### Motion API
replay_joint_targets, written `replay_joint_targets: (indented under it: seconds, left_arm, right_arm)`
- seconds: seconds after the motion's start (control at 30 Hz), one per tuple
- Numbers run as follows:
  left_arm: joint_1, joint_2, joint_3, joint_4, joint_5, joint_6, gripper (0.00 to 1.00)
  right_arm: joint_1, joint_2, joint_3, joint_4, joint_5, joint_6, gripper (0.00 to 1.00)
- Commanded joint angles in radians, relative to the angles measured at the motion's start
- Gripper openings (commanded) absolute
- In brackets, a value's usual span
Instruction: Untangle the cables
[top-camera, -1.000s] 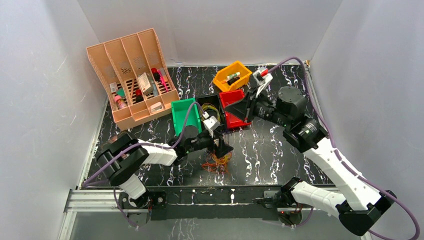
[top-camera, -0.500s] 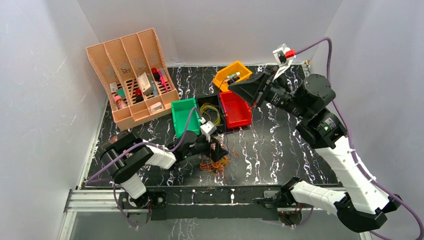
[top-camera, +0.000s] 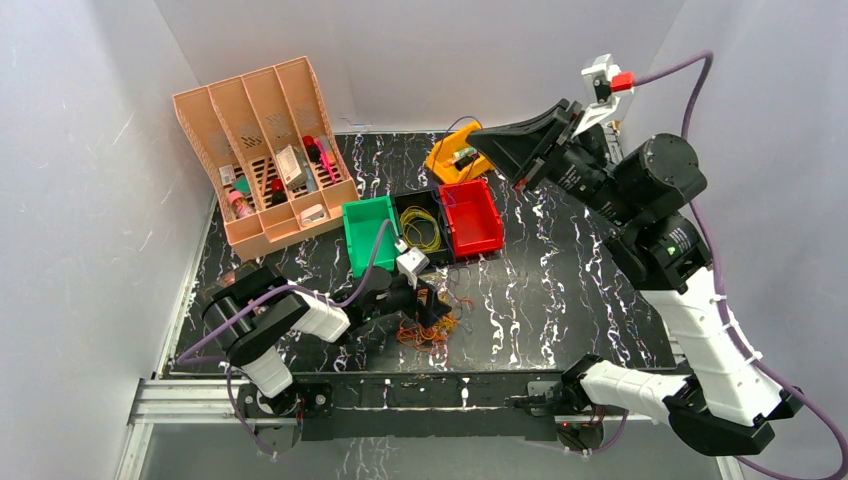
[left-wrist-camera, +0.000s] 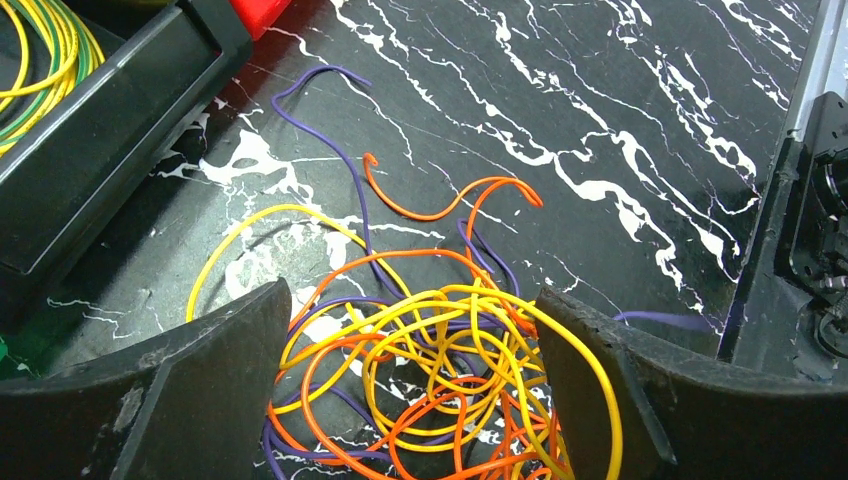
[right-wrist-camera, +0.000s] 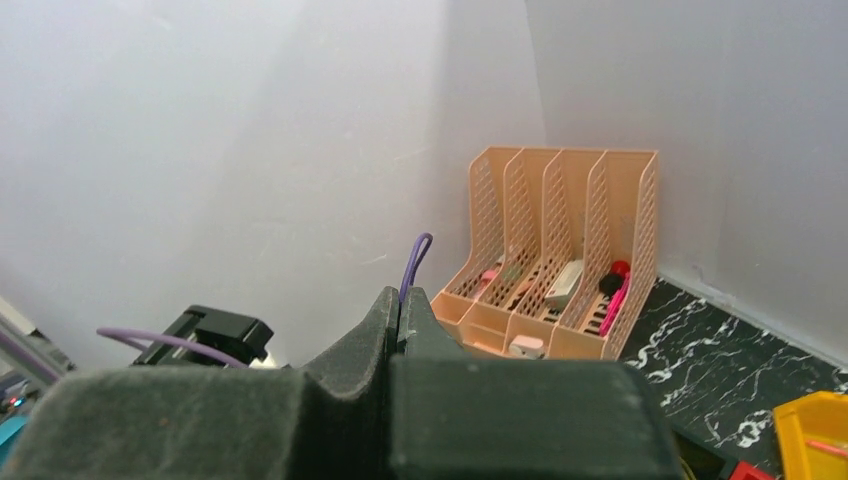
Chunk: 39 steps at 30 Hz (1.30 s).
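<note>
The cables (left-wrist-camera: 440, 370) lie as a tangle of yellow, orange and purple loops on the black marbled table, also seen in the top view as the cables (top-camera: 428, 328). My left gripper (left-wrist-camera: 415, 385) hangs low over the pile, open, its two fingers (left-wrist-camera: 200, 385) standing on either side of the tangle without pinching it. My right gripper (right-wrist-camera: 400, 305) is raised high at the back right, shown from above as the right gripper (top-camera: 485, 133). It is shut on a thin purple cable (right-wrist-camera: 413, 262) that sticks up between the fingertips.
A black bin (top-camera: 409, 203) holding coiled yellow and green wire sits between a green bin (top-camera: 368, 232) and a red bin (top-camera: 472, 218). A yellow bin (top-camera: 447, 158) stands behind them. A peach file organizer (top-camera: 265, 150) fills the back left corner. A metal rail (top-camera: 400, 392) runs along the near edge.
The right arm has swung up and to the right, away from the red bin, still shut. The left gripper has sunk a little toward the cable pile and stays open.
</note>
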Motion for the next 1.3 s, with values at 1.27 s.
replay_joint_targets:
  seconds: [1.27]
  left_arm:
    - [-0.017,0.039,-0.081,0.08,-0.054,0.004,0.89]
  right_arm:
    - [-0.002,0.167,0.513,0.217,0.462,-0.278,0.0]
